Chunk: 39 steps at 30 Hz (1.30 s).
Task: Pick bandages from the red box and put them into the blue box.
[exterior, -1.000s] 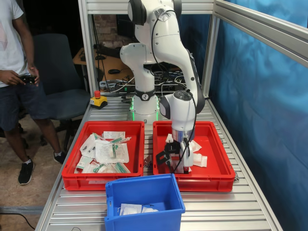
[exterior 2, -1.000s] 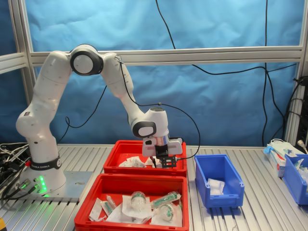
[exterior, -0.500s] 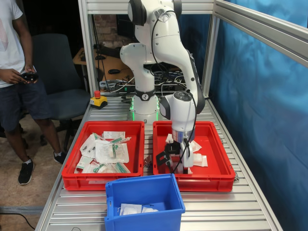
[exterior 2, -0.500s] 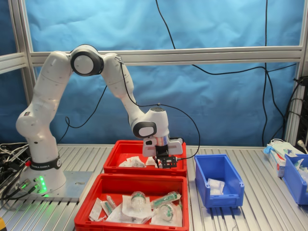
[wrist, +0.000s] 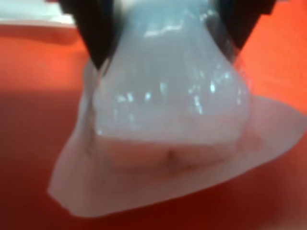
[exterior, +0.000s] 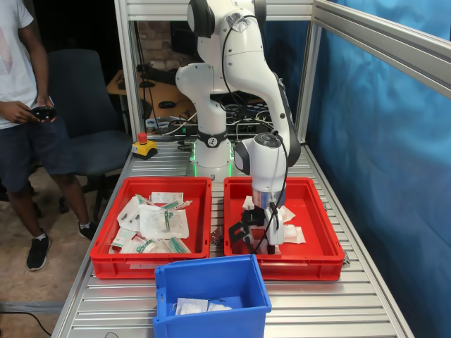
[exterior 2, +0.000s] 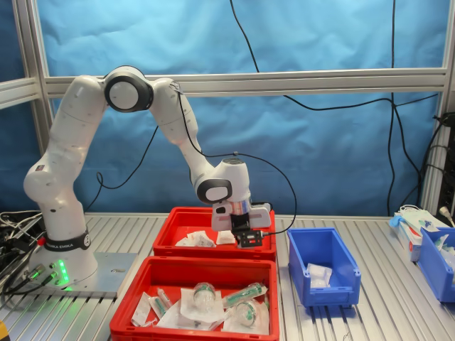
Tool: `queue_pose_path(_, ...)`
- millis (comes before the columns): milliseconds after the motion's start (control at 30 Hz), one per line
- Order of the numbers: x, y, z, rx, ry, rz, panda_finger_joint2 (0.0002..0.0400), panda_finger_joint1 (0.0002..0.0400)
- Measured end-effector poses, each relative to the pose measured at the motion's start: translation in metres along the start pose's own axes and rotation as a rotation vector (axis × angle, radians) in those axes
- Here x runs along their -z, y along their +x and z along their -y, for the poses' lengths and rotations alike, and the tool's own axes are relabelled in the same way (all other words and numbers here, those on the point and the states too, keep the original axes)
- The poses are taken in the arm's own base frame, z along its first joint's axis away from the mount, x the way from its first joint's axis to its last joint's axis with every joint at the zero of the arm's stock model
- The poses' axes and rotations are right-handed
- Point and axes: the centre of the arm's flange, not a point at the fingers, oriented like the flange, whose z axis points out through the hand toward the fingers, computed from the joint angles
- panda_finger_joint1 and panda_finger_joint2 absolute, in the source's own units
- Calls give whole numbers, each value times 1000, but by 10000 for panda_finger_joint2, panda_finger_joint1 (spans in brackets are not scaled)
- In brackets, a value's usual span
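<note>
Two black fingers (wrist: 93, 28) pinch one of the bandages (wrist: 168, 105), a puffy white packet in clear wrap, so the gripper (exterior: 271, 243) is clamped on it. In the wrist view the packet's squeezed end sits between the jaws and its bulging body and flat sealed edge flare away from them toward the red floor, so its long axis runs straight out from the fingertips. Whether the flared edge touches the floor cannot be told.

Just beyond the jaws, in the first exterior view, more white packets (exterior: 290, 232) lie flat on the floor of the red box (exterior: 320, 257), close beside the fingers. Farther from the jaws, across the tray's front wall, stands the blue box (exterior: 211, 282), with a few white packets (exterior: 197, 305) on its bottom. Well off to the side is a second red tray (exterior: 106, 262) of green-marked packets.
</note>
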Motion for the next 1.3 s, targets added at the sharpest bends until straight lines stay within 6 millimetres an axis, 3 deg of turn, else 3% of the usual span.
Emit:
queue_pose_path(33,0,0,0,0,1,1,167,167)
queue_pose_path(67,1,-1,1,0,2,2,117,117)
queue_pose_path(167,1,-2,1,0,4,6,117,117)
queue_pose_path(200,1,-2,1,0,4,6,85,85)
queue_pose_path(1300,8,5,9,-14,-5,-39,85,85)
